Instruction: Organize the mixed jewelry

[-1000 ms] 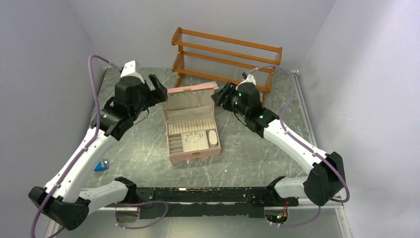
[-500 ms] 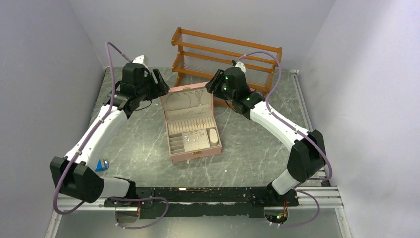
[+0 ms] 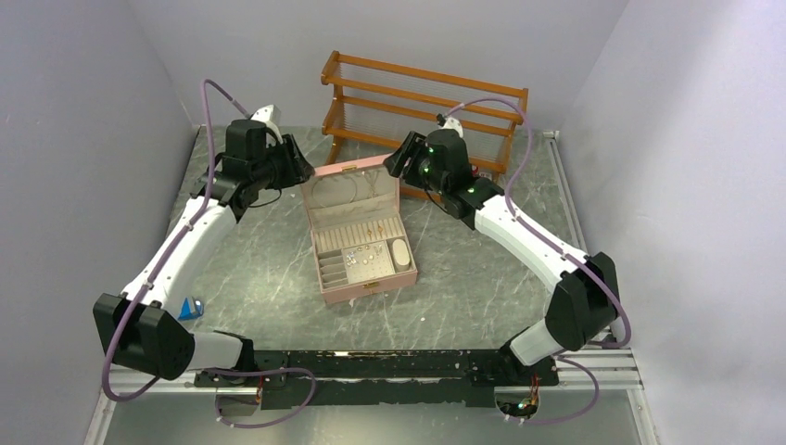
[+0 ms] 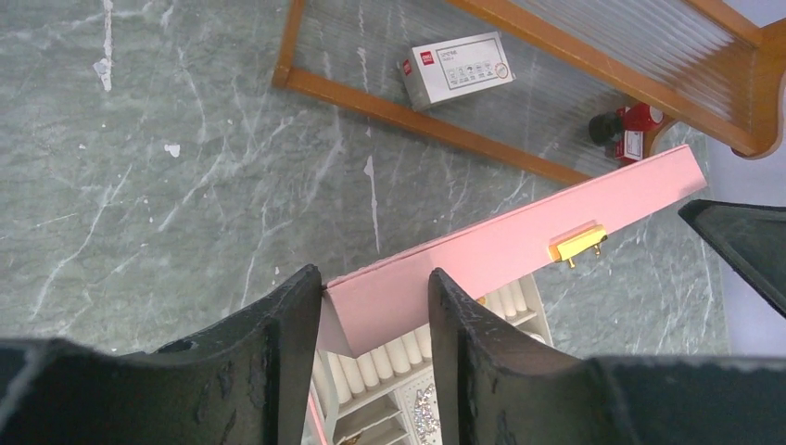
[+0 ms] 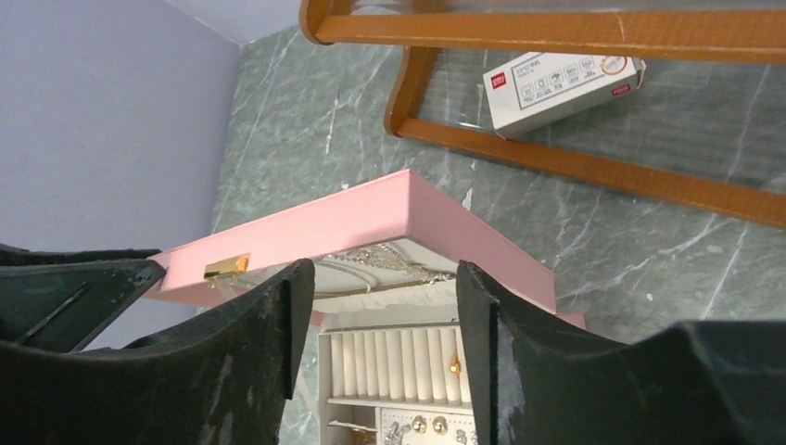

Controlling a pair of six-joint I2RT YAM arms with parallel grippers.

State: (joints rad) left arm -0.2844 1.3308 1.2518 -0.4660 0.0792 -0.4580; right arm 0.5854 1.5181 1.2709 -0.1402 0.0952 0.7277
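The pink jewelry box [image 3: 367, 278] stands open mid-table with its lid [image 3: 352, 185] raised. The mixed jewelry lies inside: a silvery chain [image 5: 389, 260] on the lid's lining, a gold ring [image 5: 454, 366] in the ring rolls, earrings [image 5: 426, 425] and sparkly bits [image 4: 426, 408] on the tray [image 3: 366, 260]. My left gripper [image 3: 298, 165] hangs over the lid's left top corner. In the left wrist view that corner [image 4: 371, 306] sits between the open fingers [image 4: 297, 315], the left one touching it. My right gripper [image 5: 378, 278] hovers open over the lid's right corner [image 5: 417, 199].
A wooden rack [image 3: 426, 102] stands close behind the box, with a white carton [image 4: 456, 67] and a red-and-black bottle [image 4: 630, 125] under it. A small blue object [image 3: 192, 309] lies near the left arm's base. Walls close in on three sides.
Both arms have reached back and inward to the lid's top corners. The left jaws have narrowed around the left corner. The right jaws look unchanged.
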